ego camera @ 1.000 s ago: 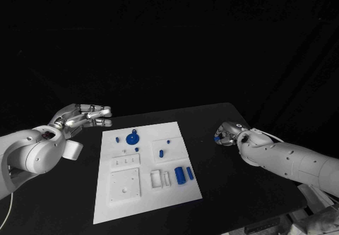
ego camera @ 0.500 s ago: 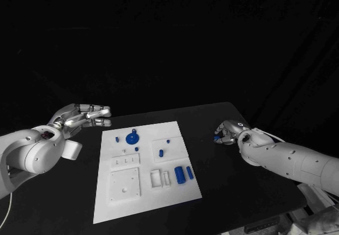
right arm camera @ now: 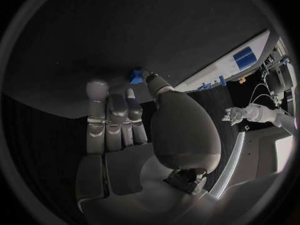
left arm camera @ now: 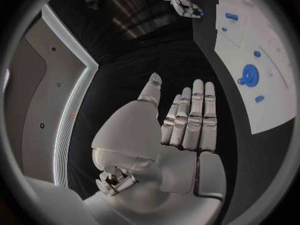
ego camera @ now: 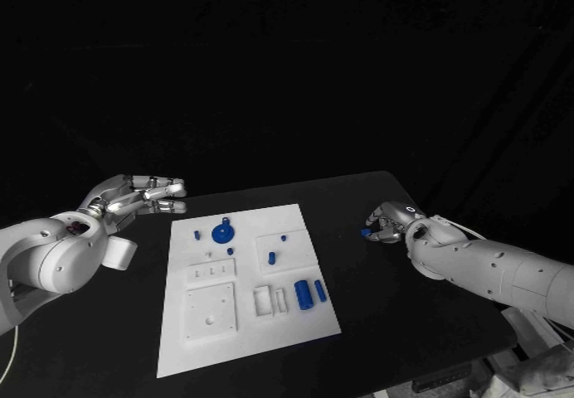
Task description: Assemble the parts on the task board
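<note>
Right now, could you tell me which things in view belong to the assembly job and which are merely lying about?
Job:
task board
blue gear
blue blocks
small blue part, pinched by right hand

Just about:
black table
left hand, holding nothing

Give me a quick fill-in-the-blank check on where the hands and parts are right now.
1. The right hand pinches a small ____ part.
2. That hand is over the black table, to the ____ of the task board in the head view.
3. The left hand holds ____.
4. The blue gear lies on the ____.

Missing words: blue; right; nothing; task board
</note>
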